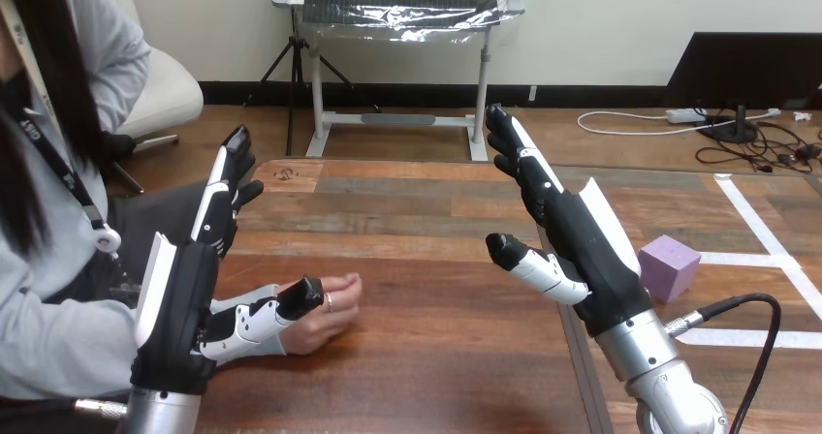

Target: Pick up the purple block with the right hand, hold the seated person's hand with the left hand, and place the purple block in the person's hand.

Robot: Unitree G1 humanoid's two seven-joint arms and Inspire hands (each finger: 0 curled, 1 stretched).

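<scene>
The purple block (669,266) rests on the table at the right, just right of my right hand (572,231) and apart from it. That hand is raised over the table's middle with straight fingers and its thumb held out to the left, holding nothing. At the left, my left hand (194,279) is also raised with straight fingers pointing away. Its thumb reaches right, over the person's hand (325,308), which lies on the table beside and partly behind it. I cannot tell whether they touch.
White tape lines (766,231) cross the wooden table (426,289) at the right, around the block. The person sits at the left side. A black cable (746,308) loops near my right forearm.
</scene>
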